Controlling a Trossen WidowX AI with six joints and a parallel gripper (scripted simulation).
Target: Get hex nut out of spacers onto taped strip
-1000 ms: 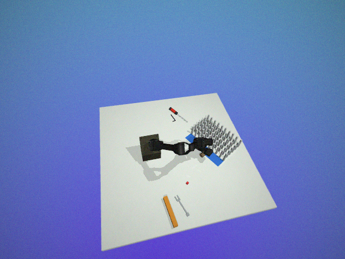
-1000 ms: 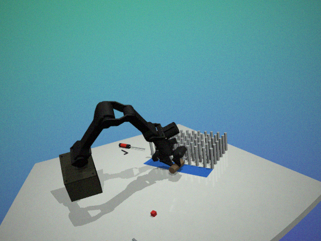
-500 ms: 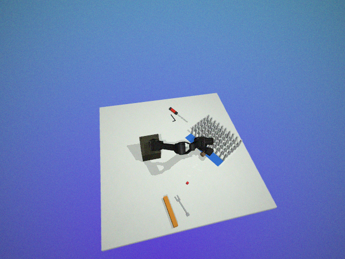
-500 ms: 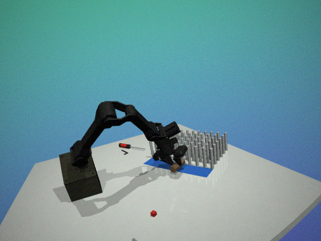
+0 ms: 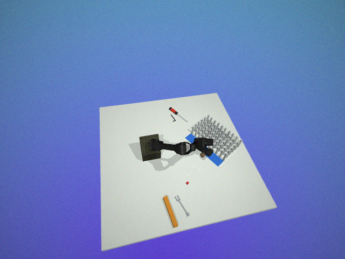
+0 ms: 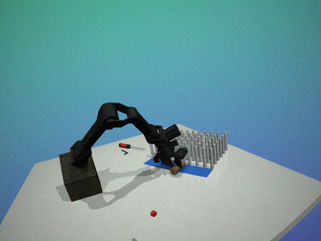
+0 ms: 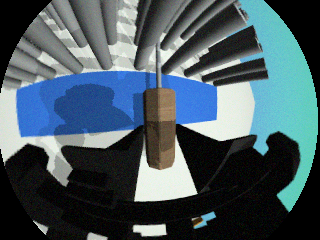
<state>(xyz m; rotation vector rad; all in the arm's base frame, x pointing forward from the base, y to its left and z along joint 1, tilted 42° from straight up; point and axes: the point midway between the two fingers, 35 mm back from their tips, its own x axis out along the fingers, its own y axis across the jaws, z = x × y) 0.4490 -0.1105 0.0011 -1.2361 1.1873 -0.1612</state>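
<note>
My gripper [image 7: 159,127] is shut on the brown wooden handle [image 5: 202,155] [image 6: 174,170] [image 7: 160,107] of a tool, low over the blue taped strip [image 5: 218,161] [image 6: 199,171] [image 7: 195,102]. The tool's thin metal shaft [image 7: 158,65] reaches forward from the handle, across the strip and in between the front spacers. Its far end is hidden among them. The grey metal spacers [image 5: 226,150] [image 6: 204,156] [image 7: 90,37] stand upright in rows behind the strip. The hex nut cannot be made out in any view.
A red-handled screwdriver [image 5: 173,110] [image 6: 124,145] and a black hex key [image 5: 173,118] [image 6: 125,151] lie left of the spacers. A small red cube [image 5: 187,182] [image 6: 153,213] lies in front. An orange bar [image 5: 170,211] and a grey wrench [image 5: 183,206] lie near the front edge.
</note>
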